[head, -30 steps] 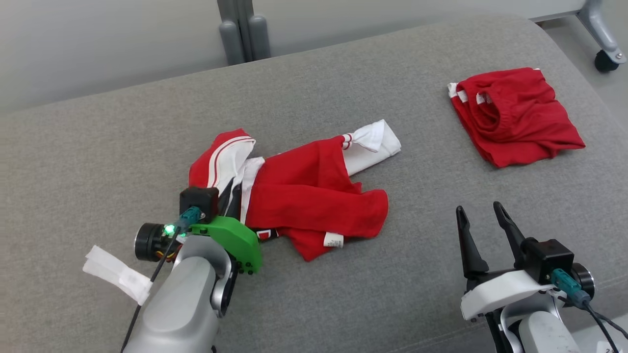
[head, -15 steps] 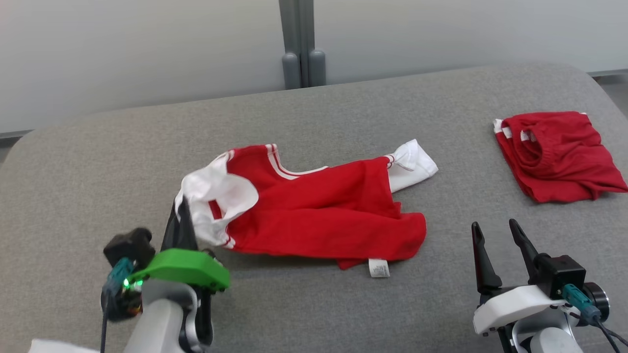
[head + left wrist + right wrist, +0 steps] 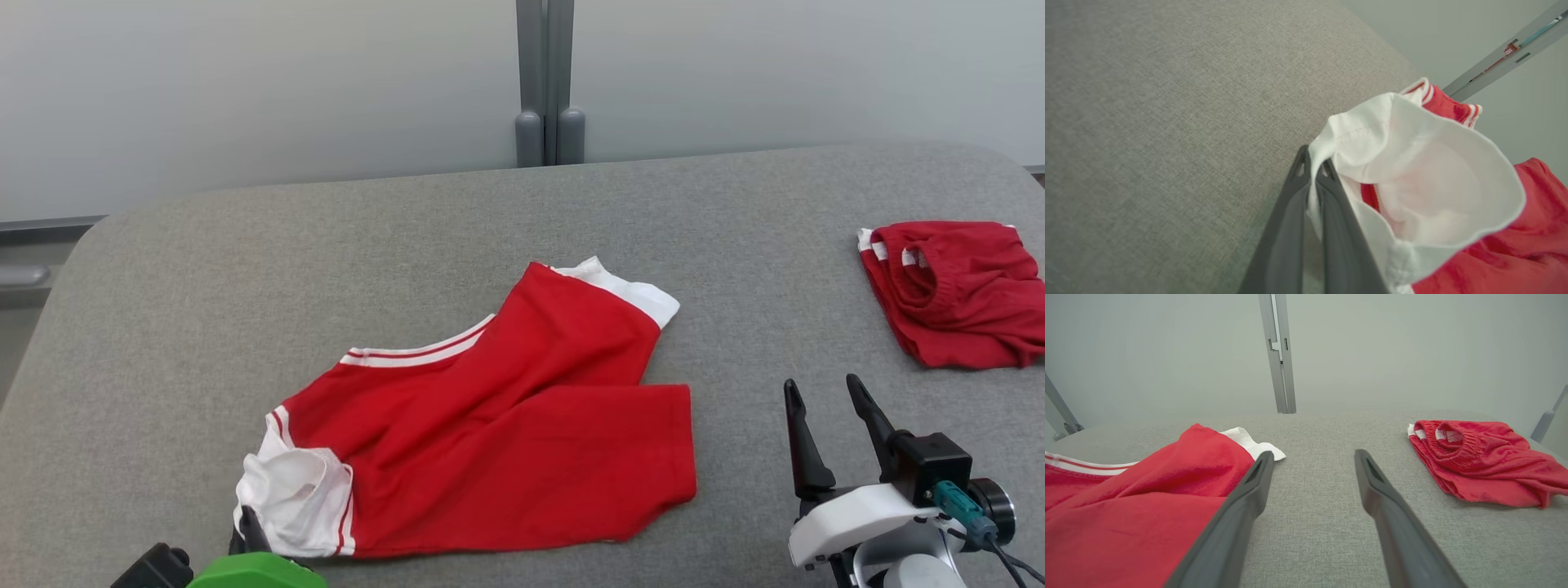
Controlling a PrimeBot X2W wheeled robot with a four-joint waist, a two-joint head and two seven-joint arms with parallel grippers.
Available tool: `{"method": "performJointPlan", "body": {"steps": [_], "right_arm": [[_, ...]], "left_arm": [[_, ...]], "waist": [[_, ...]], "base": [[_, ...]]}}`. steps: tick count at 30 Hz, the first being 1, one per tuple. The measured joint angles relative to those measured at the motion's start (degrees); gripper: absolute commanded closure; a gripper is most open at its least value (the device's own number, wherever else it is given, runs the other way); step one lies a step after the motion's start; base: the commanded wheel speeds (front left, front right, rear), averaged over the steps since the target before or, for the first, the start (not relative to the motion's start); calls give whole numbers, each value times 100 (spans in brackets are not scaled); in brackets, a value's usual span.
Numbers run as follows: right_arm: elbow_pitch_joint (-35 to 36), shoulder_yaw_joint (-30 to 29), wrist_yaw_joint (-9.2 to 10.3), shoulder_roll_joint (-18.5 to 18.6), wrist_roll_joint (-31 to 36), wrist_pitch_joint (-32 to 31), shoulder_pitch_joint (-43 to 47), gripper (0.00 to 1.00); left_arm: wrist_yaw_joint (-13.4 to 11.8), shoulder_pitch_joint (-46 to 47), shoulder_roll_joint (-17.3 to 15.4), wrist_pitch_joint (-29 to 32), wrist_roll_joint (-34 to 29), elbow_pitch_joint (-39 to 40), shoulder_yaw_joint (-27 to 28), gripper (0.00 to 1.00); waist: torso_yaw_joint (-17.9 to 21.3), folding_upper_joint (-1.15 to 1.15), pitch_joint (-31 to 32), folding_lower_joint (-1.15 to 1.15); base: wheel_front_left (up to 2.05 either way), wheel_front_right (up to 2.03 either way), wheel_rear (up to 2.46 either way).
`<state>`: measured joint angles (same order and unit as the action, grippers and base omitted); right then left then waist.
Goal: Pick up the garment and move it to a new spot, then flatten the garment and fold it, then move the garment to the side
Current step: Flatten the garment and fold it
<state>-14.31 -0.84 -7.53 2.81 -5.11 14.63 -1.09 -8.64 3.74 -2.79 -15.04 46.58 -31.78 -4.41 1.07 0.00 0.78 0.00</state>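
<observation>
Since half a second ago the red knit shirt with white sleeves and striped trim [image 3: 506, 441] has opened from a crumpled heap into a broad, nearly flat sheet. The head camera has also swung, so the shift of the whole scene is not the cloth's doing. At the lower left of the head view the left hand [image 3: 247, 529] is pinched tight on the rim of the white sleeve [image 3: 294, 494]. The left wrist view shows cloth caught between the two dark fingers [image 3: 1286, 220]. Gripping at a corner looks chosen so that a pull drags the body smooth across the grey fabric-covered surface [image 3: 204, 310]. The shirt lies centre frame with one diagonal fold, its other white sleeve [image 3: 629, 294] peeking out at upper middle. At the lower right the right hand [image 3: 821, 388] is empty, fingers spread, near the shirt's right edge, likely ready for an opposite corner. At the far right a folded red garment with an elastic waistband [image 3: 955, 290] sits well apart, probably set aside
</observation>
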Motion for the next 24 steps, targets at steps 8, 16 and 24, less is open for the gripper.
{"method": "performJointPlan", "body": {"steps": [8, 16, 24], "right_arm": [[-21, -49, 0, 1, 24, -25, 79, 0], [-53, -81, 0, 1, 22, -25, 83, 0], [-155, -109, 0, 2, 40, -80, 85, 0]], "left_arm": [[58, -44, 1, 0, -79, -33, -80, 0], [158, -47, 1, -1, -1522, 975, 114, 0], [233, -119, 0, -10, -2115, 1691, -100, 0]], "waist": [[-4, 0, 39, 0], [-48, 0, 94, 0], [-193, 0, 147, 0]], "base": [[0, 0, 0], [0, 0, 0], [0, 0, 0]]}}
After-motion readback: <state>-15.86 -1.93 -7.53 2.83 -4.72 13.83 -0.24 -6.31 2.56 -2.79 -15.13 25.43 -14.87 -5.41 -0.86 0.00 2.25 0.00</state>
